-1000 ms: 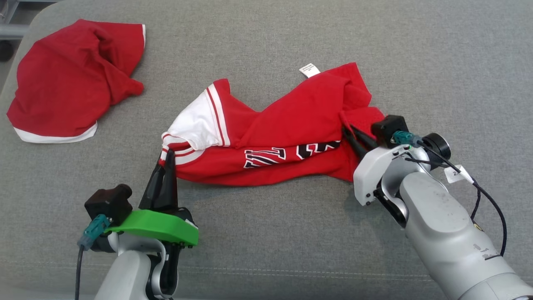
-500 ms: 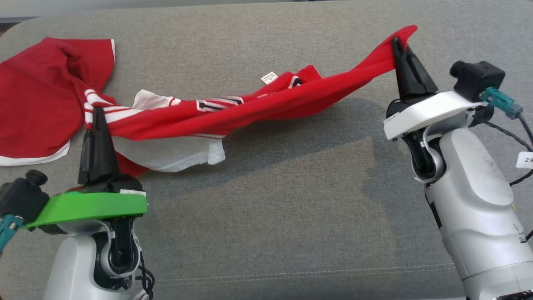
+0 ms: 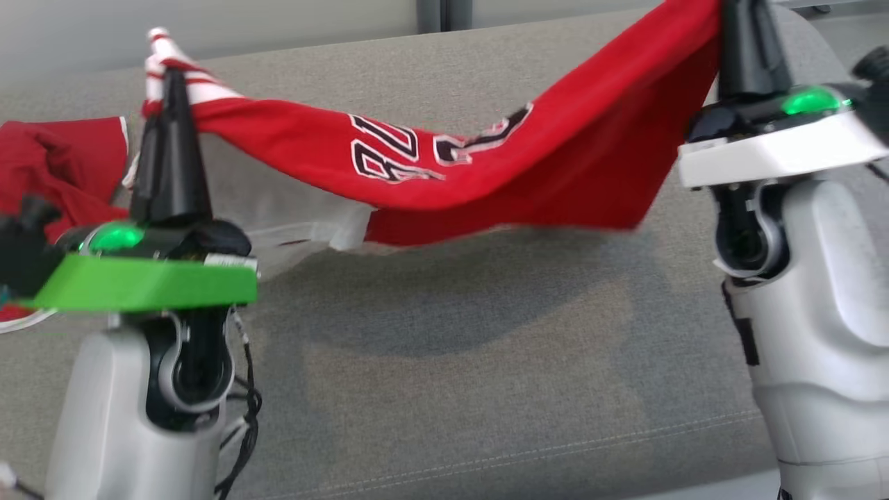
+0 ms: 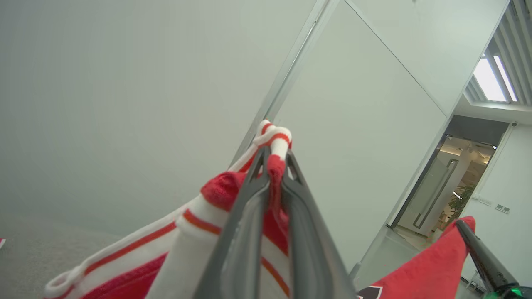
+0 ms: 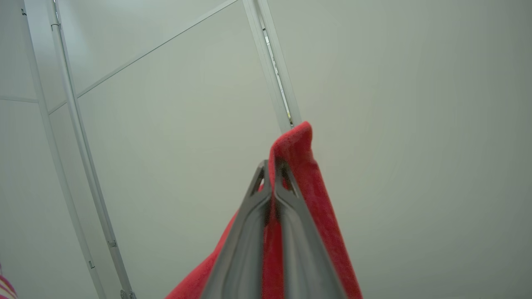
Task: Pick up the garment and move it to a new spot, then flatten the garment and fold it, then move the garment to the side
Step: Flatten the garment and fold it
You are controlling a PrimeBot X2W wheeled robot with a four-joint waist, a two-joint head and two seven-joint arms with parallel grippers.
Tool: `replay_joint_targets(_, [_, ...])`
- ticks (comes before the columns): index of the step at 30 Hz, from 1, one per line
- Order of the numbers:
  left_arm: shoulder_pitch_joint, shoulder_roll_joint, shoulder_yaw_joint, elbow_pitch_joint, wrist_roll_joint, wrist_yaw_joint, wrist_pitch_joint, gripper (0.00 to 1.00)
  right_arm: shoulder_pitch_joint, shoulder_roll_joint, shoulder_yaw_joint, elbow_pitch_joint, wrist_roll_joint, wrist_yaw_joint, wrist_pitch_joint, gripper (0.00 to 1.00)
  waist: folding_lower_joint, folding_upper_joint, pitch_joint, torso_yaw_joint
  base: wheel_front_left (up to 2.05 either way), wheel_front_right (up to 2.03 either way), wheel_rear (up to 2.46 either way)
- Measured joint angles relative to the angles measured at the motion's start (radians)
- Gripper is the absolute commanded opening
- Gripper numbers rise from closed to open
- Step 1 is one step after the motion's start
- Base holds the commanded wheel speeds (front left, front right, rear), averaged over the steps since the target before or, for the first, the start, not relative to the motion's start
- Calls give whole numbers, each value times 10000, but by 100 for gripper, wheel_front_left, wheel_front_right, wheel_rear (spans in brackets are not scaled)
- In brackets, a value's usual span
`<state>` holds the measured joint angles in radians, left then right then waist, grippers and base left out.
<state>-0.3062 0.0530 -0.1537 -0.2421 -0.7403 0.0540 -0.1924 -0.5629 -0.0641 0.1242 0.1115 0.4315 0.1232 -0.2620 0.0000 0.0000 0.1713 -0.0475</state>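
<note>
The garment (image 3: 444,173) is a red jersey with a white sleeve and black-and-white lettering. It hangs stretched in the air between my two grippers, sagging in the middle above the grey padded surface (image 3: 486,361). On the left, my left gripper (image 3: 167,69) points up and is shut on the red-and-white striped cloth (image 4: 276,139). The left wrist view shows its fingers (image 4: 249,216) pinching the fabric. At the top right, my right gripper (image 3: 740,10) points up, shut on a red corner of the garment (image 5: 299,166); the right wrist view shows cloth clamped between its fingertips (image 5: 272,166).
A second red piece of clothing with white trim (image 3: 62,160) lies crumpled on the surface at the far left, behind my left arm. Pale wall panels (image 5: 166,104) stand beyond the far edge. A doorway (image 4: 453,182) shows in the left wrist view.
Both arms have lifted the garment off the surface and pulled it apart, so it now hangs spread between them. The head camera has tilted up too.
</note>
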Motion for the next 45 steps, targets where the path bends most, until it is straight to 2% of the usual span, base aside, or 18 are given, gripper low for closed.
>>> replay_joint_targets(4, [-1104, 82, -119, 1290, -244, 301, 1254, 0, -187, -6, 748, 1133, 221, 0, 186, 0, 0, 0, 24, -115, 0, 0, 0])
replay_joint_targets(7, [-2141, 337, 42, 2552, -115, 502, 1894, 0, -1183, -17, 723, 2249, 194, 0, 635, 0, 0, 0, 184, -142, 0, 0, 0])
replay_joint_targets(9, [-3115, 431, 196, 3066, 182, 608, 1990, 0, -2192, -178, 276, 2596, -40, -13, 621, 0, 0, 0, 296, -162, 0, 0, 0])
replay_joint_targets(12, [-4929, 161, 504, 3037, 82, 608, 1762, 0, -3842, -364, -550, 2360, -38, -278, 299, 0, 0, 0, 427, -172, 0, 0, 0])
replay_joint_targets(14, [-5880, -58, 706, 2961, -94, 606, 1595, 0, -4602, -389, -738, 2169, 4, -268, 165, 0, 0, 0, 479, -177, 0, 0, 0])
replay_joint_targets(16, [-6101, -82, 809, 3095, -267, 606, 1476, 0, -4692, -359, -639, 2245, 19, -178, 119, 0, 0, 0, 484, -190, 0, 0, 0])
replay_joint_targets(20, [-4979, -58, 546, 3799, -324, 606, 1685, 0, -3524, -230, -105, 3051, 123, -90, 121, 0, 0, 0, 503, -289, 0, 0, 0])
replay_joint_targets(27, [-1061, -221, -163, 5731, -771, 608, 2105, 0, 240, -102, 174, 5043, 648, -90, 401, 0, 0, 0, 745, -301, 0, 0, 0])
replay_joint_targets(31, [-277, -245, -372, 6347, -901, 608, 1958, 0, 1244, 10, -52, 5626, 1076, -88, 336, 0, 0, 1, 847, -198, 0, 0, 0])
replay_joint_targets(38, [-271, -261, -123, 6393, -1197, 602, 1233, 0, 1334, 77, -186, 5605, 1440, -2, 209, 0, 0, 0, 721, -138, 0, 0, 0])
replay_joint_targets(45, [58, -259, 77, 5106, -1674, 460, 627, 0, 1405, 73, -113, 4324, 1653, 0, 150, 0, 0, 0, 394, -187, 0, 0, 0])
